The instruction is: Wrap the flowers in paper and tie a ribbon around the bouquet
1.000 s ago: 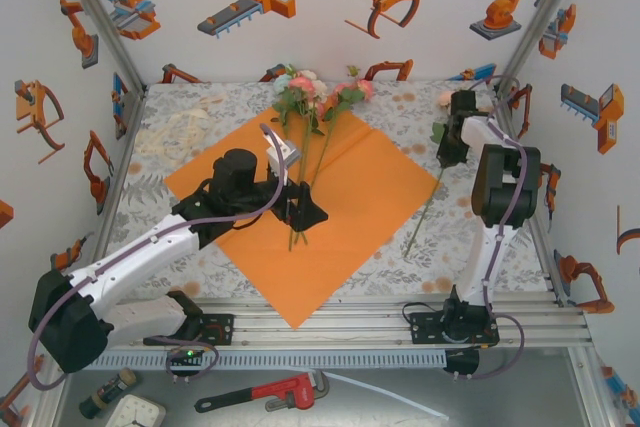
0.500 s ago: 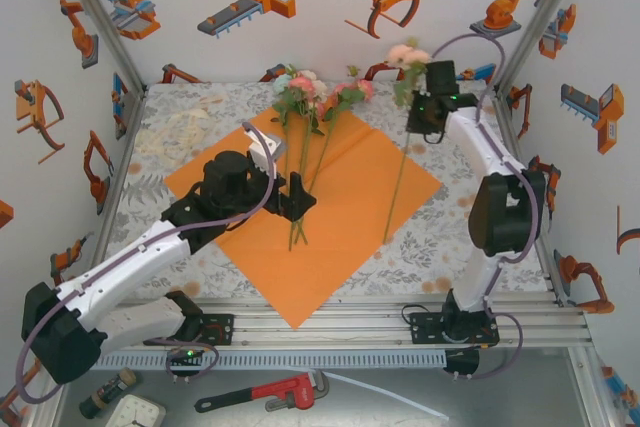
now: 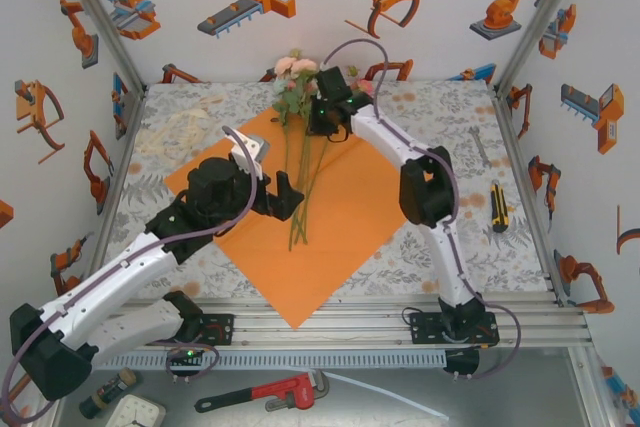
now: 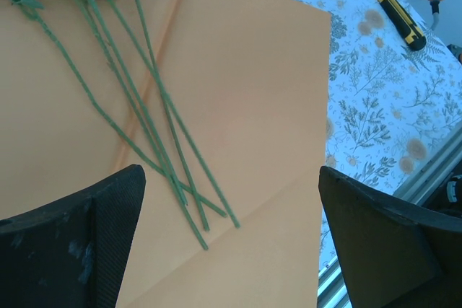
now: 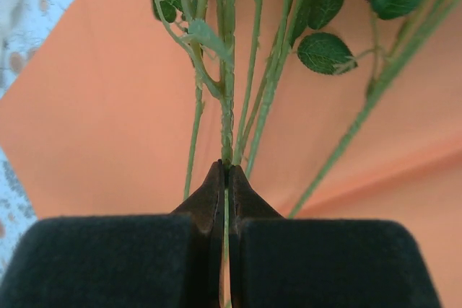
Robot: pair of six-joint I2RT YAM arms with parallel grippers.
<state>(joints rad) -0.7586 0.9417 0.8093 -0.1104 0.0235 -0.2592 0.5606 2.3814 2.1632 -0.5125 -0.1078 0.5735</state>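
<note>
A floral-print cloth covered the table across the middle of the top view. At its centre lay the orange paper, turned like a diamond and spread flat, with a few creases. The flowers lay on the sheet's upper half. Their blooms were at the top centre of the frame, past the paper's upper corner, and their thin green stems ran down to about the sheet's middle. The cream ribbon sat in a loose heap on the cloth at the upper left, off the paper. The left gripper hung over the stem ends, left of centre, jaws spread wide and holding nothing. The right gripper, at the top centre beside the blooms, was pinched closed on one green stem. A yellow-and-black utility knife lay on the cloth at the right.
</note>
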